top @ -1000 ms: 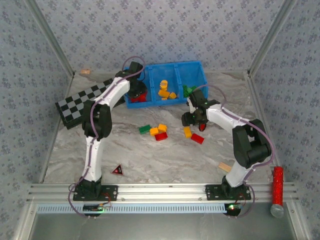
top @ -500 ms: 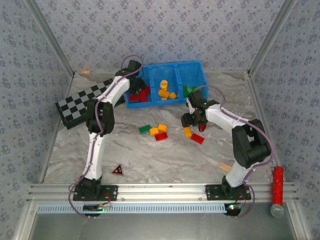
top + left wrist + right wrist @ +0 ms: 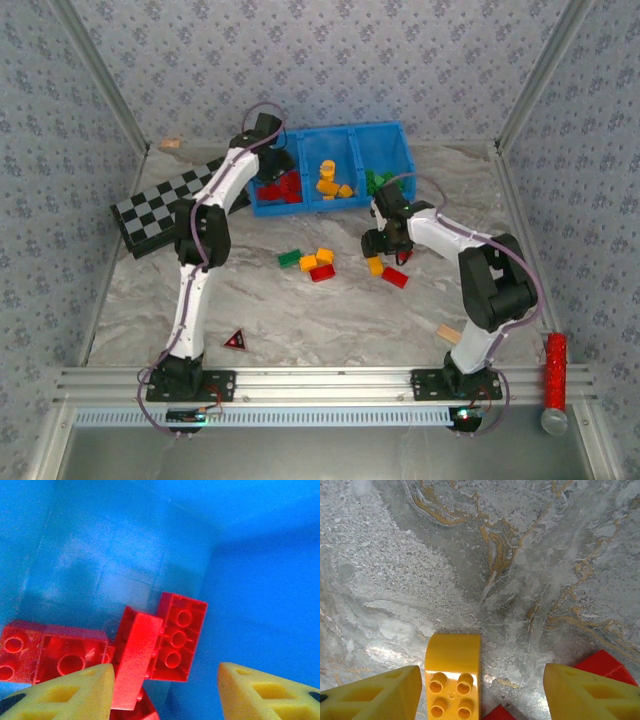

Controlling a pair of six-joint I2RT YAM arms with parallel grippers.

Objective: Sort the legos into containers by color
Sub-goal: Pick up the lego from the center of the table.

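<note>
- Left claw (image 3: pixel 164 680): my two yellow fingers (image 3: pixel 65 692) stand spread apart with nothing clamped between them. Seen from overhead, this claw (image 3: pixel 273 168) hangs over the left compartment of the blue tray (image 3: pixel 390 135).
- Beneath the left claw: red bricks (image 3: pixel 172 637) lie heaped on that compartment's floor. One shows a row of studs and another leans against it on edge. The nearest brick sits just beside the finger at the left of the wrist view; I cannot tell whether they touch.
- Right claw (image 3: pixel 482 680): my fingers are spread and straddle a yellow brick (image 3: pixel 452 660) lying studs-up on the marbled table (image 3: pixel 495 555). The brick lies close to the finger at the left of the wrist view, with a clear gap on its other side, so it is not pinched. Seen from overhead, this claw (image 3: pixel 380 243) is low over the table, in front of the tray's right end.
- Beside the right claw: a red brick (image 3: pixel 605 662) lies just next to my other finger. From overhead it sits to the right of the yellow brick, partly under the claw.
- Rest of the tray: yellow-orange bricks (image 3: pixel 328 180) lie in the middle compartment and green bricks (image 3: pixel 375 181) in the right one.
- Loose cluster (image 3: pixel 312 263) on the table between my arms: one green, two yellow-orange and one red brick, packed close together.
- Periphery: a checkered board (image 3: pixel 165 205) left of the tray, a dark red triangle (image 3: pixel 236 341) near my left base, and a wooden block (image 3: pixel 449 333) near my right base.
</note>
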